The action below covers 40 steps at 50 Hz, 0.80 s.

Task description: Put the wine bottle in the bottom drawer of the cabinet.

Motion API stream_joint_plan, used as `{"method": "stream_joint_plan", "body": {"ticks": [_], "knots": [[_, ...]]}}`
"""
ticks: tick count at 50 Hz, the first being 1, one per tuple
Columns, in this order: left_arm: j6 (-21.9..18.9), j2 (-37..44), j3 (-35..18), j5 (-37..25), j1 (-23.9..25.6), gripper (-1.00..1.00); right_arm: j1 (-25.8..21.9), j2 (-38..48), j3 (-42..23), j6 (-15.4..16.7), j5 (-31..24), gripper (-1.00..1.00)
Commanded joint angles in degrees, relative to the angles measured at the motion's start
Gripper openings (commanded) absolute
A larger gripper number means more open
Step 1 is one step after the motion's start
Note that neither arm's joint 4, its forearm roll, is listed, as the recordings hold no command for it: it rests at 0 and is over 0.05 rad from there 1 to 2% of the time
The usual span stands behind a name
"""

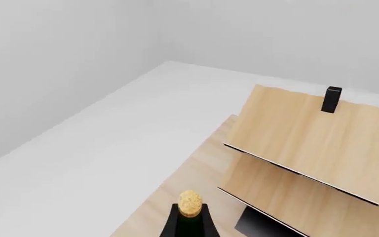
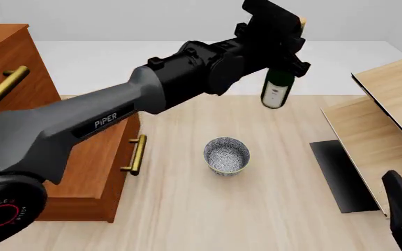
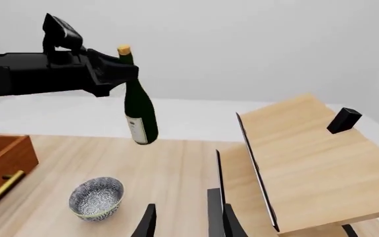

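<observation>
The wine bottle (image 3: 139,111) is held in the air by the left gripper (image 3: 114,74), which is closed around its long neck just under the cork; the body hangs slightly tilted above the far part of the table (image 2: 271,209), beyond the grey speckled bowl (image 2: 226,155). The bottom drawer (image 2: 92,172) of the cabinet (image 2: 6,57) is seen pulled out at the left of the front view, well apart from the bottle, so the carrying is judged to be only partly done. The right gripper (image 3: 183,222) is seen low at its own side with its fingers parted and nothing between them.

The bottle is judged to be heavy for its slim shape, rigid, smooth and breakable. A grip on the neck leaves the weighty body free to swing, so slipping through the fingers is a risk; a hold lower on the wider body would be steadier. A gentle lowering into the drawer is called for, the glass being kept clear of the wooden walls
</observation>
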State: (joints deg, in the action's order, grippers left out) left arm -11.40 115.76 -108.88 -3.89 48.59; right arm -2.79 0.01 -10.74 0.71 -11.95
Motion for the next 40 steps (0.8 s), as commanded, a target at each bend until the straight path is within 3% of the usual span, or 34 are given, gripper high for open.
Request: {"method": "stream_joint_plan", "body": {"ticks": [1, 19, 40], "knots": [[-2.6, -7.7, 3.0, 0.2, 0.4, -1.0, -0.4, 0.0, -0.8, 0.1, -0.4, 1.0], [-4.2, -17.8, 9.8, 1.1, -2.7, -1.0, -1.0, 0.0, -0.9, 0.2, -0.1, 1.0], [-6.8, -29.0, 19.1, -0.7, -10.0, -1.0, -3.1, 0.0, -0.7, 1.7, 0.0, 1.0]]}}
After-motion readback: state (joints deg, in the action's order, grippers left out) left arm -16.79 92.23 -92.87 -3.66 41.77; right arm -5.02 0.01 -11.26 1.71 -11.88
